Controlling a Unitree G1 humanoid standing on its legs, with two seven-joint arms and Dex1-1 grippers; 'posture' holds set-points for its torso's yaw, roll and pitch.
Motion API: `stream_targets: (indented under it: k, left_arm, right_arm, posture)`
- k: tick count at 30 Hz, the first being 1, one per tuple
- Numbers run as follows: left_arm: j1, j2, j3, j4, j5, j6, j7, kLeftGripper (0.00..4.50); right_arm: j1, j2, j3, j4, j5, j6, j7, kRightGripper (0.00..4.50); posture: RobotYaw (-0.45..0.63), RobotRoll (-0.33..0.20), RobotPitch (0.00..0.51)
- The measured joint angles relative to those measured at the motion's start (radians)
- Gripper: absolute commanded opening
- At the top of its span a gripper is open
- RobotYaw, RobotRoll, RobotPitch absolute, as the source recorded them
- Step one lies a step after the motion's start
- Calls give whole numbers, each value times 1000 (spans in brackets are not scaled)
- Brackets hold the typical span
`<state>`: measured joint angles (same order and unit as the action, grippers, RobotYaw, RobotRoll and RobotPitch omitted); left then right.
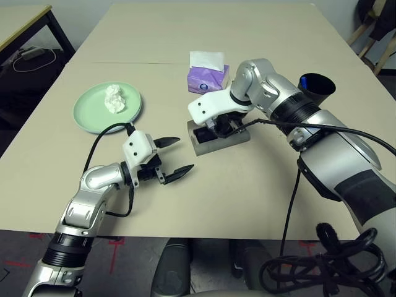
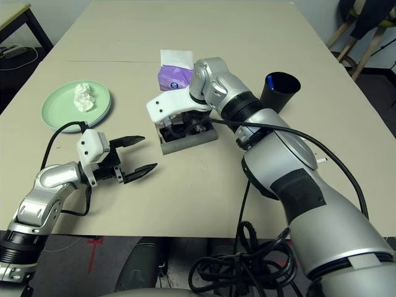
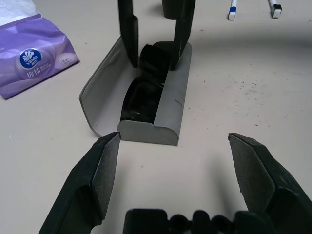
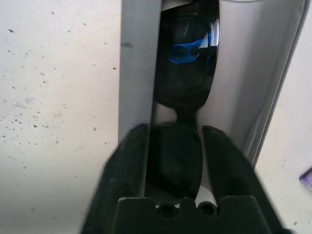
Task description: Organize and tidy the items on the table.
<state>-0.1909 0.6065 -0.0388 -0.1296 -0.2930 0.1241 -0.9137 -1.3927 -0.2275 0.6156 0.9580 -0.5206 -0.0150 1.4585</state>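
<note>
Setting the sunglasses (image 3: 146,83) into the open case (image 3: 168,105), the right gripper (image 3: 153,41) straddles them loosely; next, withdraw, while the left gripper (image 1: 173,158), at seven o'clock, waits spread.

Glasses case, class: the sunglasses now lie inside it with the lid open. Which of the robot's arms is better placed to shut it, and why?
Probably the left. The left gripper hangs open and empty, facing the glasses case from nearby. The right gripper reaches down into the case, its fingers astride the sunglasses, so it must withdraw first.
</note>
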Motion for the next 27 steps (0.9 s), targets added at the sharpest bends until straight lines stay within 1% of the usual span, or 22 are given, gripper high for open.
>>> stream_targets:
  k: [2, 3, 5, 7, 10, 12, 14, 15, 17, 19, 23, 25, 27]
  left_arm:
    - [0, 0, 0, 0, 0, -1, -2, 4500]
    - [-1, 0, 0, 1, 0, -2, -3, 4500]
    - [-5, 1, 0, 2, 0, -5, -8, 4500]
    - [-15, 3, 0, 5, 0, -7, -13, 4500]
    - [-27, 8, 0, 17, 0, -10, -23, 4500]
    - [-29, 13, 0, 27, 0, -11, -30, 4500]
    - [-31, 24, 1, 30, 0, -11, -39, 4500]
    - [-35, 26, 5, 34, -1, -11, -39, 4500]
    - [-39, 27, 20, 41, -1, -11, -40, 4500]
    - [-48, 27, 28, 70, -3, -13, -44, 4500]
    - [-70, 28, 43, 112, -3, -14, -47, 4500]
    - [-79, 22, 51, 117, -5, -14, -45, 4500]
    - [-83, 16, 65, 135, -15, -18, -42, 4500]
  right_arm:
    - [0, -10, 0, 0, 1, 9, 9, 4252]
    - [1, -18, -1, -1, 2, 14, 12, 4483]
    - [4, -38, -8, -5, 11, 30, 12, 4483]
    - [8, -56, -37, -21, 28, 63, 12, 4483]
    - [22, -104, -93, -108, 69, 148, 14, 4483]
    - [58, -133, -141, -191, 102, 213, 11, 4483]
    - [111, -154, -196, -273, 148, 276, 7, 4483]
    - [154, -165, -235, -336, 187, 315, 1, 4483]
    - [216, -172, -288, -422, 247, 362, -13, 4483]
    - [300, -172, -366, -526, 322, 414, -56, 4483]
    - [494, -163, -488, -681, 421, 479, -202, 4483]
    - [592, -135, -556, -739, 472, 480, -298, 4483]
    - [667, -112, -598, -781, 523, 475, -359, 4483]
  posture:
    - [215, 0, 130]
    - [210, 0, 127]
    - [202, 0, 123]
    - [191, 0, 120]
    - [171, 0, 112]
    - [148, 0, 105]
    - [132, 0, 102]
    - [111, 0, 98]
    - [91, 0, 98]
    - [75, 0, 98]
    - [80, 0, 97]
    - [92, 0, 97]
    - [104, 0, 97]
